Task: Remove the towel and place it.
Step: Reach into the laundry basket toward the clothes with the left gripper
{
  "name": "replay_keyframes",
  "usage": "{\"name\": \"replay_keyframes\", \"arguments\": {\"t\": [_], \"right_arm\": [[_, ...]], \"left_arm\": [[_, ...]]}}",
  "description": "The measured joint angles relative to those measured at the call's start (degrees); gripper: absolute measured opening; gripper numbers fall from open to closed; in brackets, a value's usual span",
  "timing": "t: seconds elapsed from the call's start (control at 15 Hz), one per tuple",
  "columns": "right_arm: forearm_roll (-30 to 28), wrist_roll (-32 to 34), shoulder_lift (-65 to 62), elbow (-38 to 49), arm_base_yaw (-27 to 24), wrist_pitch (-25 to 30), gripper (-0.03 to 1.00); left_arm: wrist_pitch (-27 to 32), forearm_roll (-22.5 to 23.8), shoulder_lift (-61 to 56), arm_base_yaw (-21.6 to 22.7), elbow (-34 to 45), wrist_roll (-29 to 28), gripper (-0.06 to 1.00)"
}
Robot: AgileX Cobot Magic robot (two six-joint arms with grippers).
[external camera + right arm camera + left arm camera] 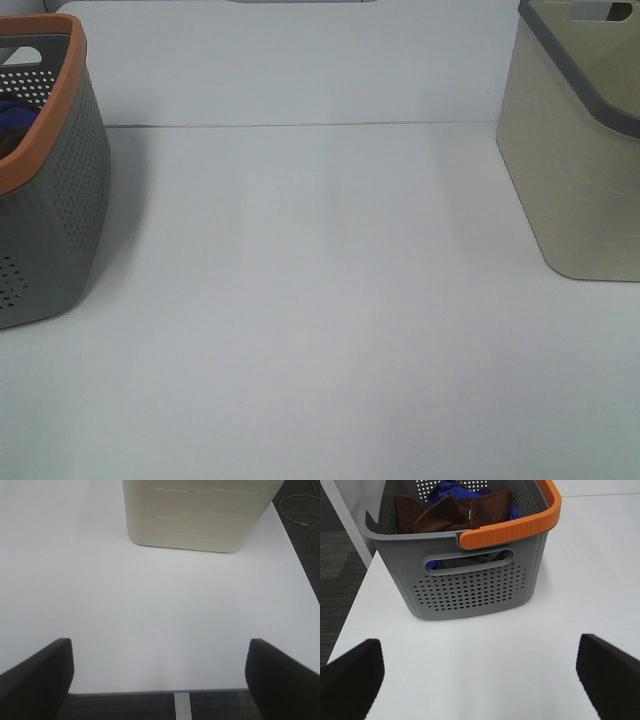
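The dark brown plush towel (452, 512) lies crumpled inside the grey perforated basket with an orange rim (470, 587), on top of a blue cloth (451, 487). In the exterior high view the basket (45, 200) stands at the far left; a bit of blue cloth (15, 118) shows inside, and a bit of the towel shows there too. My left gripper (480, 680) is open and empty, above the table in front of the basket's handle side. My right gripper (160, 677) is open and empty near the table's front edge, facing the beige basket (197, 512).
The beige basket with a grey rim (580, 150) stands at the far right of the white table (320, 300). A wall panel runs behind the table. Dark floor and a cable (300, 502) lie beyond the table's edges.
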Motion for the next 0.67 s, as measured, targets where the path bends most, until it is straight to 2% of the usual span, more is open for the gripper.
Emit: {"name": "replay_keyframes", "arguments": {"t": [0.53,0.67], "right_arm": [[0.0,0.0,0.0,0.0,0.0,0.0,0.91],[0.2,0.0,0.0,0.0,1.8,0.0,0.91]], "left_arm": [[0.0,0.0,0.0,0.0,0.0,0.0,0.99],[0.0,0.0,0.0,0.0,0.0,0.0,0.99]]}}
